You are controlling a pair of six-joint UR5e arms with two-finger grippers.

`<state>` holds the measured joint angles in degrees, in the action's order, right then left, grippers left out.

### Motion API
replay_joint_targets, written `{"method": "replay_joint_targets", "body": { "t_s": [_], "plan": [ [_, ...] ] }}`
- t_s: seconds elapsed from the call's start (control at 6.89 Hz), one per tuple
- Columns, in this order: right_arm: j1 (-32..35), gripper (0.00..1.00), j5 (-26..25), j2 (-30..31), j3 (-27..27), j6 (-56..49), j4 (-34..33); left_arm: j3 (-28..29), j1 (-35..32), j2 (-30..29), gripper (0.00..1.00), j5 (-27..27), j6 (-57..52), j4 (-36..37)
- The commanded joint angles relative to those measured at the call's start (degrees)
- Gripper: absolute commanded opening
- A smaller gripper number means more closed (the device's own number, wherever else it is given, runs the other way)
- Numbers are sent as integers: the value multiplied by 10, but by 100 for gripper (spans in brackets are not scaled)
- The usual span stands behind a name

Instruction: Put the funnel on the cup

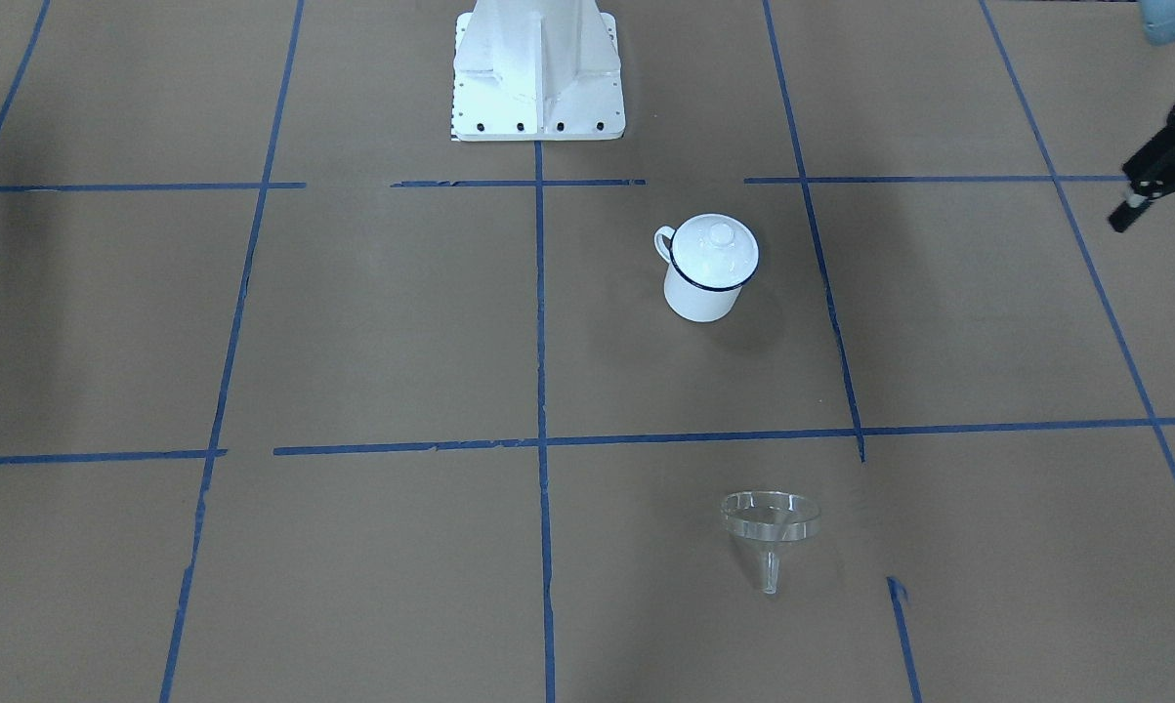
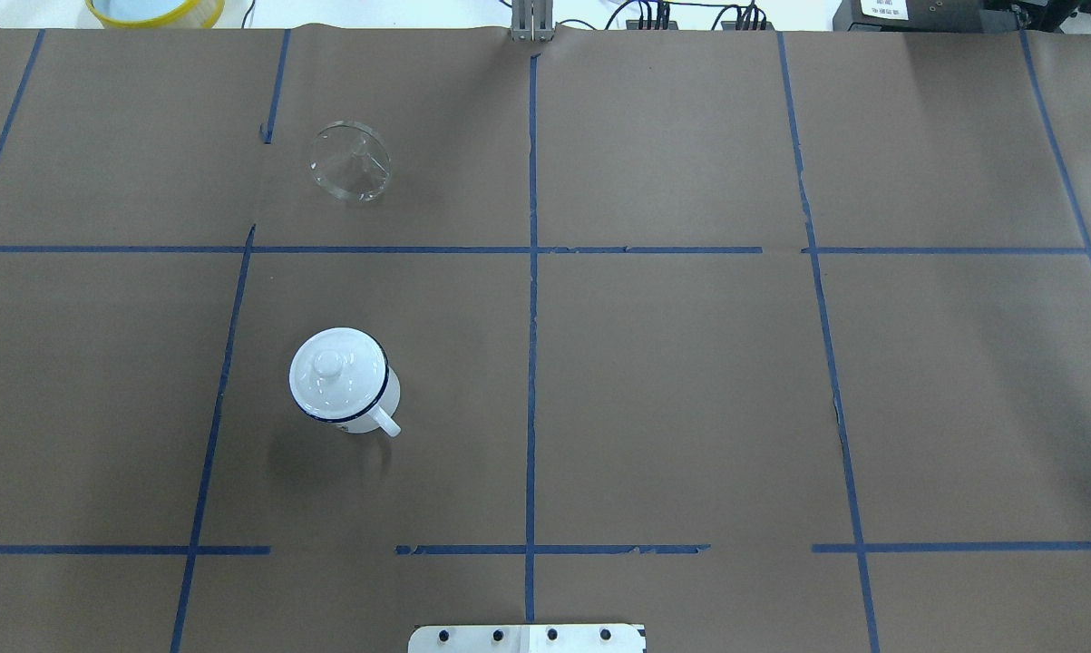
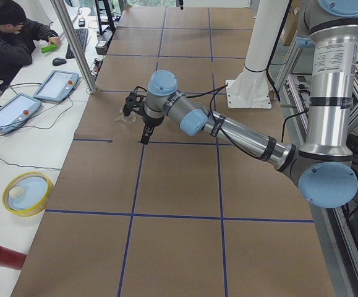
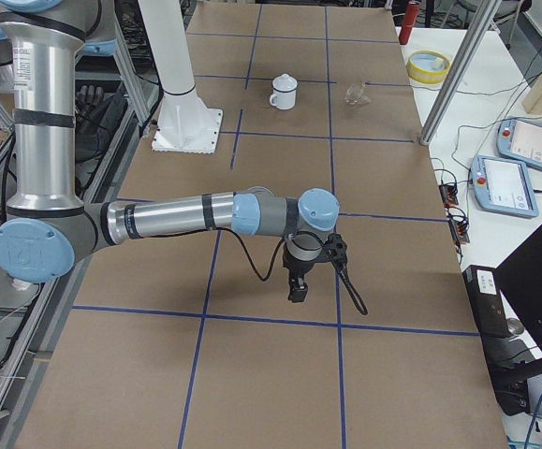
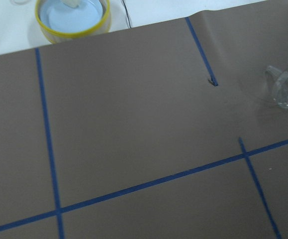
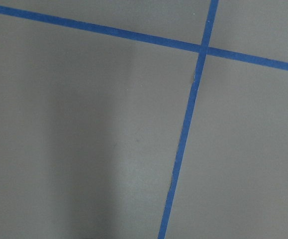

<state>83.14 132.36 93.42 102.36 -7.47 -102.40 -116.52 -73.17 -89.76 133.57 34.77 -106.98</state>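
1. Left gripper (image 1: 1165,225) first: my two black fingers stand apart with nothing between them. It hangs above the table (image 1: 353,322) at the edge of the front-facing view, out on my left side.
2. Right gripper (image 4: 297,290): it shows only in the side view from my right, and its jaws are apart. It points down over bare brown paper, near a crossing of blue tape lines (image 6: 202,49).
3. Looking through my left wrist camera, the funnel (image 5: 285,89) sits at the right edge of the view, and a yellow-rimmed dish (image 5: 73,15) stands off the paper at the top.
4. In the overhead view the funnel (image 2: 350,161) lies tipped on its side on the paper, in the far row of squares on my left half, touching nothing else.
5. Closer to my base (image 1: 538,68), the cup (image 1: 696,293) stands upright in the middle row, well apart from the funnel.
6. A white lid with a knob (image 1: 714,244) sits on the cup, covering its mouth.
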Motion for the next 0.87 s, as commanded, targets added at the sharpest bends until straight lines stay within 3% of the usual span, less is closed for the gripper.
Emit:
{"method": "replay_joint_targets", "body": {
  "t_s": [0.0,0.15,0.44,0.73],
  "plan": [
    [0,100,0,0,0,0,0,-66,179,-19,100,-95,263,1],
    [0,100,0,0,0,0,0,-67,235,-57,100,-140,331,48],
    [0,100,0,0,-1,0,0,-33,318,-229,100,-218,398,251],
    [0,100,0,0,-1,0,0,12,385,-264,100,-279,460,253]
  ]
}}
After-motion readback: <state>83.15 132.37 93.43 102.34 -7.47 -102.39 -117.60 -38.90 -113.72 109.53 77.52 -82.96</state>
